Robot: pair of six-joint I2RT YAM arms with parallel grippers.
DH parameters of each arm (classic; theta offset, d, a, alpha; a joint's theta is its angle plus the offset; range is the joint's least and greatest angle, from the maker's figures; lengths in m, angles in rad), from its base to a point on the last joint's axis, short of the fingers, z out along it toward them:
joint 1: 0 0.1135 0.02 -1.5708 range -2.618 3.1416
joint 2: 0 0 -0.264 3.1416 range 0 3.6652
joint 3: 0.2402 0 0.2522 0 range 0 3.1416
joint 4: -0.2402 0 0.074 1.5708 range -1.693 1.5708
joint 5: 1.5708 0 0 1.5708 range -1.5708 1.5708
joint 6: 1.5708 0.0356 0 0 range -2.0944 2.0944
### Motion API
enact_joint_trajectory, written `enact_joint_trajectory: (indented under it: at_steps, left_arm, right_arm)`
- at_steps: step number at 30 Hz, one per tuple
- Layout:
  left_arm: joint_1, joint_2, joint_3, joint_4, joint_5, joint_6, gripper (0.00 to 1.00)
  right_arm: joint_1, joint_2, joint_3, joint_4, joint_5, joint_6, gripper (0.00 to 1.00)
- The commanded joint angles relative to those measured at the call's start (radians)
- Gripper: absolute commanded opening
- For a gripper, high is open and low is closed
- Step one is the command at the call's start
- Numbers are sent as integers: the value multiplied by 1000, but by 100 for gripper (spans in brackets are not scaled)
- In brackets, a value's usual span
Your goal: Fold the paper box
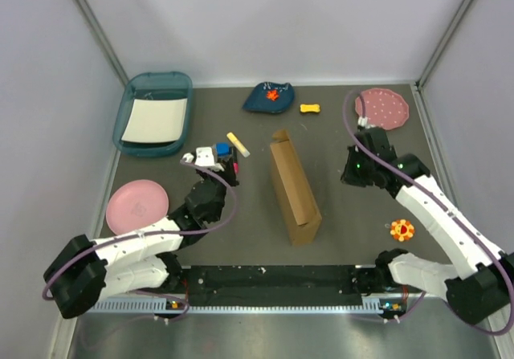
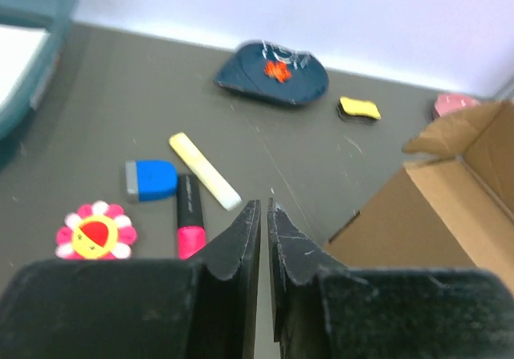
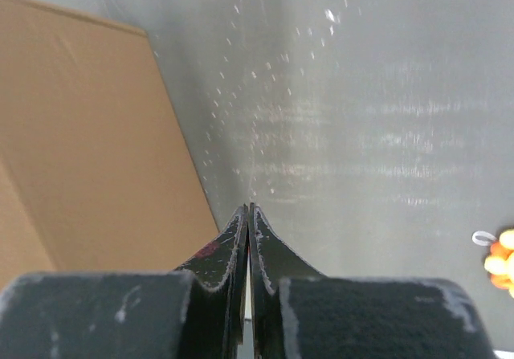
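Note:
The paper box (image 1: 293, 189) is plain brown cardboard and stands on edge as a narrow slab in the middle of the table. In the left wrist view an open corner with raised flaps (image 2: 426, 222) shows to the right of my fingers. The right wrist view has a flat brown wall of the box (image 3: 80, 134) on its left. My left gripper (image 1: 227, 178) (image 2: 263, 206) hovers left of the box, jaws almost together with only a thin slit and nothing in it. My right gripper (image 1: 351, 174) (image 3: 248, 208) is right of the box, shut and empty.
By my left gripper lie a pink-and-black marker (image 2: 189, 224), a blue eraser (image 2: 152, 179), a yellow stick (image 2: 204, 170) and a flower toy (image 2: 95, 232). A teal tray (image 1: 128, 110), two pink plates (image 1: 138, 205) (image 1: 384, 108), a dark blue pouch (image 1: 269, 96), a yellow toy (image 1: 310, 108) and an orange toy (image 1: 401, 230) ring the table.

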Motion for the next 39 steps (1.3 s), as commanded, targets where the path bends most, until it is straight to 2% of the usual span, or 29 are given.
enact_joint_trajectory:
  at_steps: [1, 4, 11, 18, 23, 26, 28, 29, 31, 32, 33, 35, 36, 38, 39]
  left_arm:
    - [61, 18, 35, -197, 248, -214, 13]
    - [108, 85, 116, -277, 322, -261, 16]
    - [252, 298, 250, -222, 517, -363, 19]
    - [383, 512, 379, -196, 685, -413, 18]
    - [433, 633, 460, -175, 823, -430, 18]
    - [446, 633, 453, -204, 867, -423, 18]
    - [446, 541, 398, -187, 799, -424, 17]
    - [446, 497, 317, -178, 773, -439, 16]
    - [444, 356, 246, -184, 668, -475, 16]
    - [444, 308, 203, -252, 640, -487, 16]
    - [444, 224, 190, -300, 620, -502, 16]
    - [443, 147, 161, -419, 598, -512, 16]
    - [440, 77, 150, -449, 600, -515, 17]
    - [440, 5, 112, -492, 610, -521, 17]
    - [438, -67, 98, -521, 614, -525, 17]
  right_arm:
    - [-2, -156, -138, 86, -16, 60, 0]
    - [-2, -265, -247, 131, -34, 109, 0]
    - [-3, -416, -457, 192, -97, 204, 0]
    - [3, -582, -609, 263, -241, 322, 0]
    - [6, -657, -650, 250, -246, 358, 0]
    - [6, -572, -618, 269, -208, 336, 0]
    - [0, -522, -601, 308, -142, 316, 0]
    - [-11, -455, -586, 337, -125, 313, 0]
    - [-57, -372, -577, 486, -155, 307, 0]
    - [-127, -282, -575, 538, -180, 312, 0]
    - [-175, -219, -581, 709, -274, 329, 0]
    - [-263, -96, -566, 890, -388, 341, 0]
    - [-272, 51, -540, 945, -456, 327, 0]
    - [-276, 200, -415, 1017, -513, 295, 0]
    - [-279, 338, -375, 1049, -624, 284, 0]
